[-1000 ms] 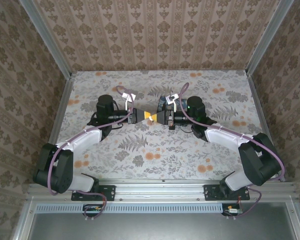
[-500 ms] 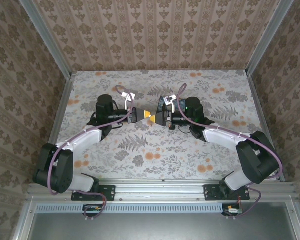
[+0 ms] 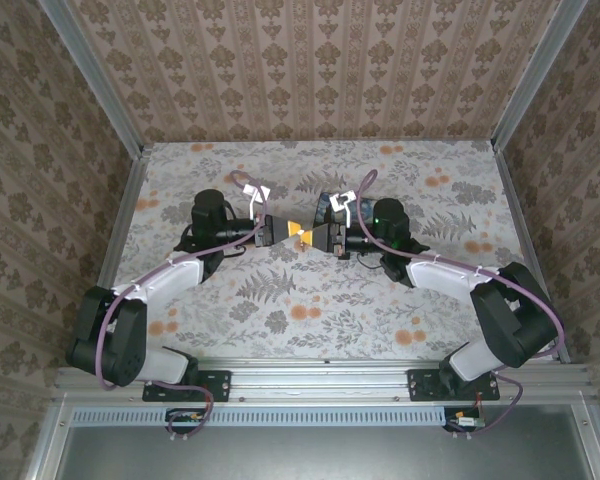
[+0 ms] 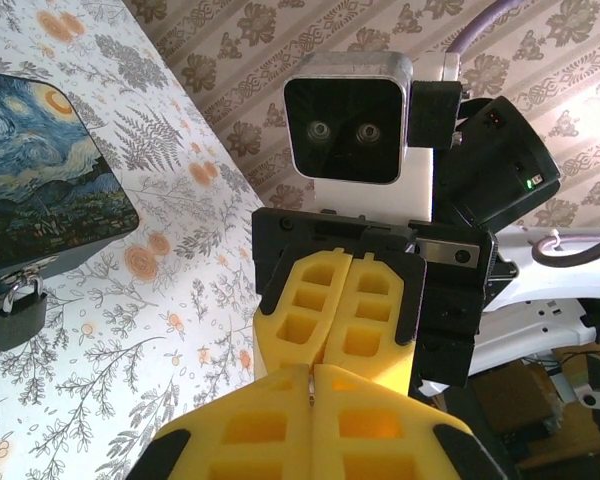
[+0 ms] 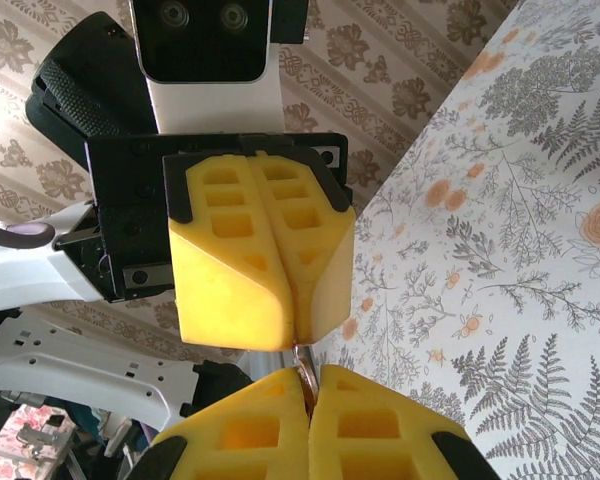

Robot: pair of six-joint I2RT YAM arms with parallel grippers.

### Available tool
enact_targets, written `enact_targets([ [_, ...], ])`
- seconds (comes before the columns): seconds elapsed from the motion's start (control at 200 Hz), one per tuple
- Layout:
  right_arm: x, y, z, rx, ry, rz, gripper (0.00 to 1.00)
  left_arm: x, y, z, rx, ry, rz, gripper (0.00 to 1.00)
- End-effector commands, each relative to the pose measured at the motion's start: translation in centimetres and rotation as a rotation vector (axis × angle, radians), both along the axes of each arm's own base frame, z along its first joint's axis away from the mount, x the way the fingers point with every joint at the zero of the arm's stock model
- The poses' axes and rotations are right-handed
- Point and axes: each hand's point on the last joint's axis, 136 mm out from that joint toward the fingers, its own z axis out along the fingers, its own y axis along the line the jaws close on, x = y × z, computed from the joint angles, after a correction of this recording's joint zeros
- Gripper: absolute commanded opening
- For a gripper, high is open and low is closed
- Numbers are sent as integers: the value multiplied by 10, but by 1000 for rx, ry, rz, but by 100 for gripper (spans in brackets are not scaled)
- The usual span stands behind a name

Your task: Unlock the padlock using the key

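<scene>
A flat box (image 4: 40, 190) printed with a swirling night-sky painting lies on the table (image 3: 280, 300), which is covered by a grey cloth of ferns and orange flowers. Brown patterned wallpaper (image 3: 310, 70) covers the far, left and right walls. A metal rail (image 3: 320, 378) runs along the near edge.

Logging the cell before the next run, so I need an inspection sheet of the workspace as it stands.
Surface: floral table, no spills seen.
Job's things: padlock hangs on the latch of the painted box; small metal piece, probably the key, between the gripper tips.
Clutter: nothing seen.
Grippers: left gripper and right gripper meet tip to tip, fingers together; the right pinches the key.
Cables: purple cables along the arms, no snag seen.
Surroundings: patterned walls, metal frame rail at the near edge.
</scene>
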Motion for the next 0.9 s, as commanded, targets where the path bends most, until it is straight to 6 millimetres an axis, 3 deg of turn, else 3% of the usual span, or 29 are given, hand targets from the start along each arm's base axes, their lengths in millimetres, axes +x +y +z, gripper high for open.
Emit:
enact_targets([
  [0.0, -2, -7, 8, 12, -38, -12, 0, 18, 8, -9, 8, 25, 76, 32],
  [0.11, 0, -20, -10, -49, 1, -64, 0, 31, 17, -11, 21, 35, 154, 48],
  [0.205, 2, -35, -27, -107, 41, -109, 0, 38, 23, -18, 79, 35, 221, 51],
  [0.225, 0, -40, -22, -112, 35, -120, 0, 39, 24, -21, 105, 34, 242, 51],
  [0.34, 3, -71, -42, -192, 109, -215, 0, 45, 32, -53, 336, 34, 406, 52],
  [0.46, 4, -116, -62, -285, 185, -354, 0, 25, 15, -86, 572, -39, 474, 54],
  [0.565, -3, -159, -74, -352, 246, -495, 0, 14, -6, -117, 667, -55, 495, 54],
  [0.685, -9, -198, -74, -371, 269, -636, 0, 3, -45, -133, 728, -114, 463, 56],
  [0.78, -10, -211, -66, -350, 256, -677, 0, 2, -69, -146, 799, -151, 480, 58],
  [0.895, -8, -209, -67, -359, 275, -653, 0, 11, -90, -163, 860, -165, 498, 60],
])
